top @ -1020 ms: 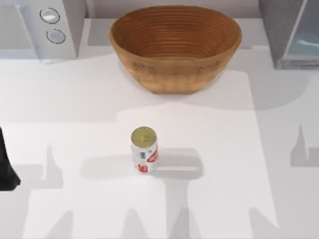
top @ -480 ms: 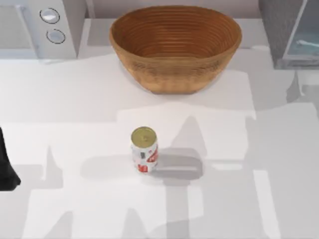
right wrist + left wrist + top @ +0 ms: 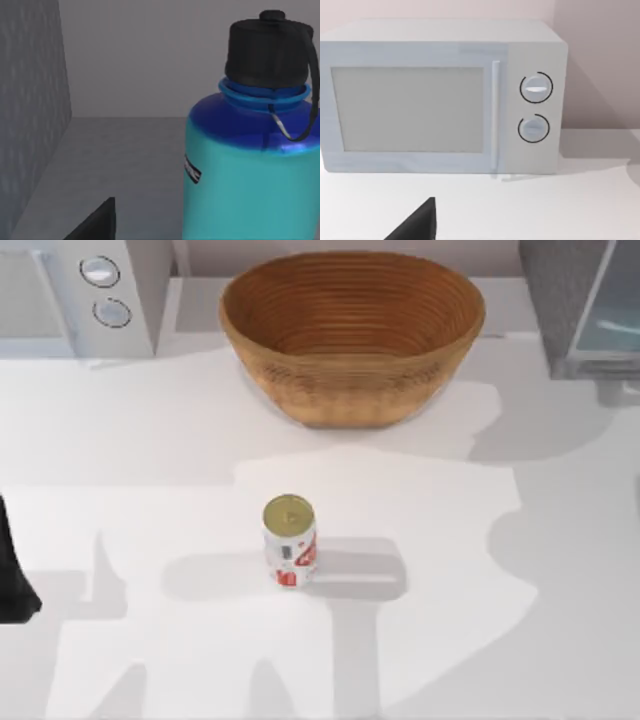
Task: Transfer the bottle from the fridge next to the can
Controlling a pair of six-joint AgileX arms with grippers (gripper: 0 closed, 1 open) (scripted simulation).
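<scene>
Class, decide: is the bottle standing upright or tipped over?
Upright: in the right wrist view the bottle stands on the grey floor, its black cap on top.

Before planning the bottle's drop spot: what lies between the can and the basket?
Bare white tabletop between can and basket, seen in the top view.

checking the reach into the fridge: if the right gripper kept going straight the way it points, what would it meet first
Probably the bottle, standing upright just ahead on the grey floor inside the fridge. It sits off to one side of the line, so depth and alignment are uncertain.
</scene>
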